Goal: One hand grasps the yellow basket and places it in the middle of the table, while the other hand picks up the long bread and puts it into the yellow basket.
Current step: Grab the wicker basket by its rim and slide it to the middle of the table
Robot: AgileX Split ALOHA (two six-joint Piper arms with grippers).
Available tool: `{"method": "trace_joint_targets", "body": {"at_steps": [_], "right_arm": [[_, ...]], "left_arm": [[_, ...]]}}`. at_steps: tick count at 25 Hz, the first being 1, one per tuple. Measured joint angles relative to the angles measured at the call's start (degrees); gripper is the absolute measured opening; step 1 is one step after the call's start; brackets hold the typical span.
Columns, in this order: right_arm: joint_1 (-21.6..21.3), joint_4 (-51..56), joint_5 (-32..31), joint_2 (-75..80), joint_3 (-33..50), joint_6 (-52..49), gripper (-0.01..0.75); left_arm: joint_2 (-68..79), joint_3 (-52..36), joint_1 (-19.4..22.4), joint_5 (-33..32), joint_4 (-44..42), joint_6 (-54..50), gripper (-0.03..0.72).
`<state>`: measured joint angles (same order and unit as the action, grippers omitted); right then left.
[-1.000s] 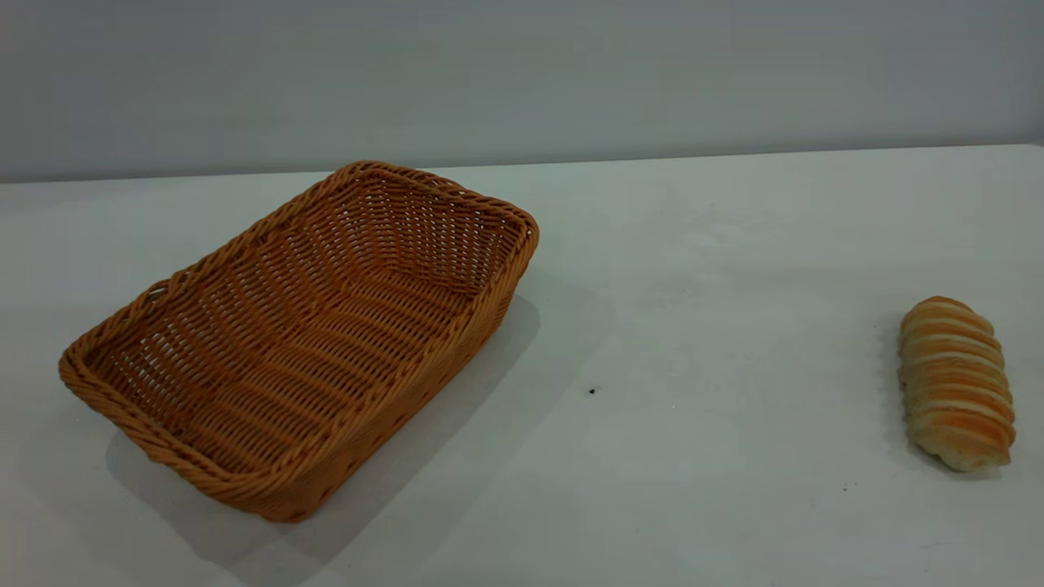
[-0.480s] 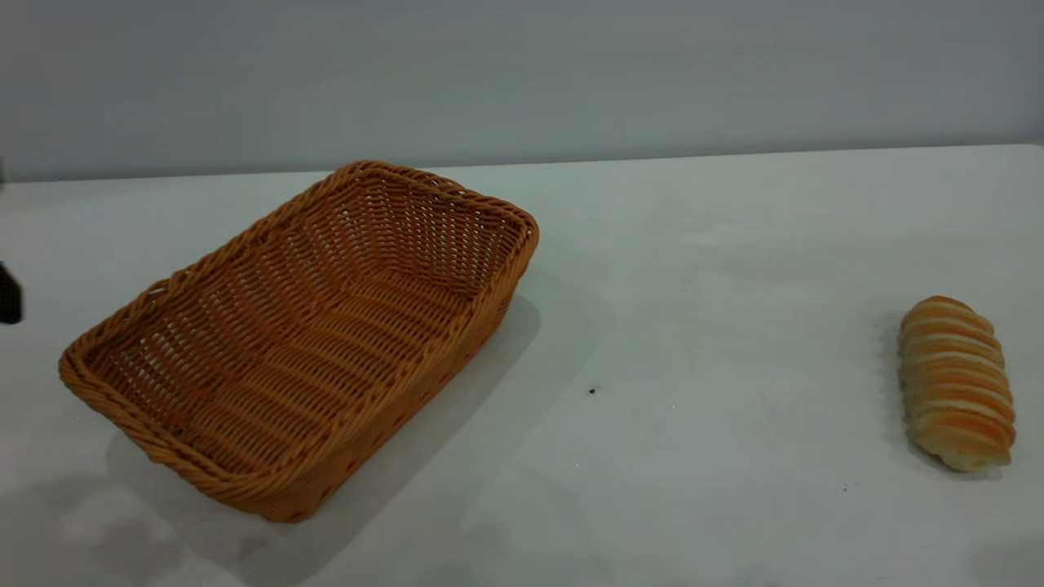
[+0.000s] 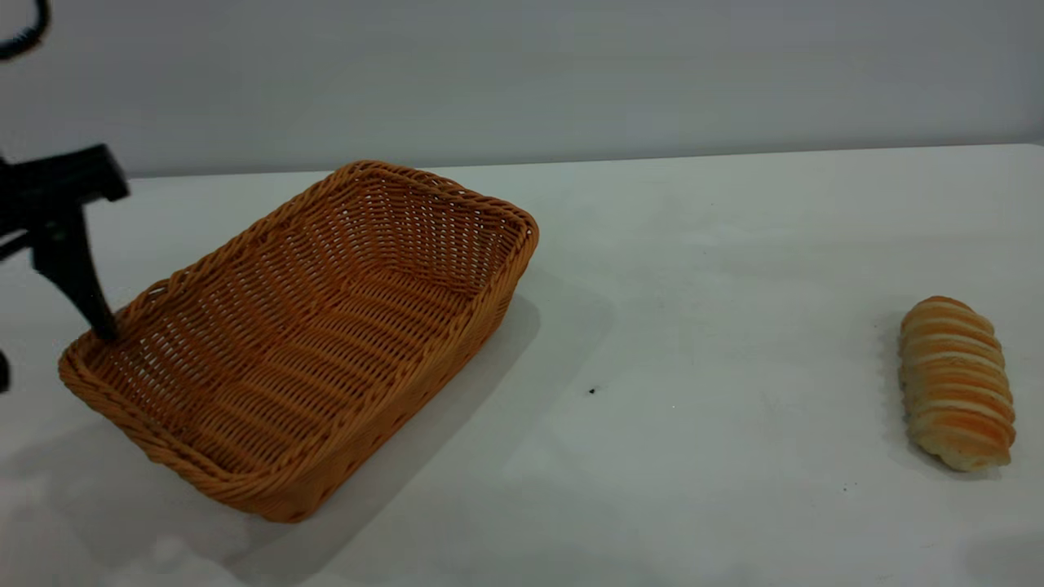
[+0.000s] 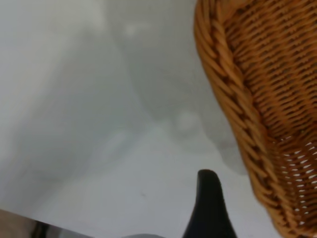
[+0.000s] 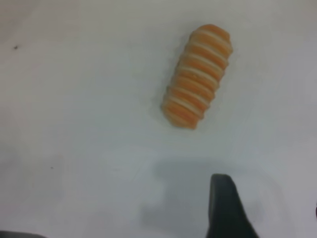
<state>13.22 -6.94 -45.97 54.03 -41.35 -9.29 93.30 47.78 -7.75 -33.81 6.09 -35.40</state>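
We see the counter point(image 3: 693, 269) carrying the yellow basket point(image 3: 302, 334) at its left. The left gripper point(image 3: 49, 359) hovers by its left rim, fingers point(image 3: 73, 277) spread wide. The long bread point(image 3: 956, 381) lies far right; the right gripper's spread we cannot tell.

Table point(image 3: 693, 269): wide, flat, white, w/ a few tiny dark specks, one approx. midway btwn the two items. Two items rest directly on it. Yellow basket point(image 3: 310, 342): woven wicker, rectangular, sits flat at an angle; its near corner rim lies just beside the left gripper point(image 3: 49, 359) fingertip. Long bread point(image 3: 956, 383): ridged orange/cream loaf, lies flat, well apart from basket and from left gripper, on the opposite side of the table.
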Motion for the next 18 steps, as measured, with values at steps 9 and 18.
{"method": "trace_joint_targets", "body": {"at_steps": [9, 18], "right_arm": [[0.0, 1.5, 0.2, 0.0, 0.0, 0.0, 0.467], [0.0, 1.8, 0.2, 0.0, 0.0, 0.0, 0.467]], "left_arm": [[8.3, 1.1, 0.0, 0.7, 1.4, 0.0, 0.594], [11.8, 1.2, 0.0, 5.7, 1.6, 0.0, 0.594]]}}
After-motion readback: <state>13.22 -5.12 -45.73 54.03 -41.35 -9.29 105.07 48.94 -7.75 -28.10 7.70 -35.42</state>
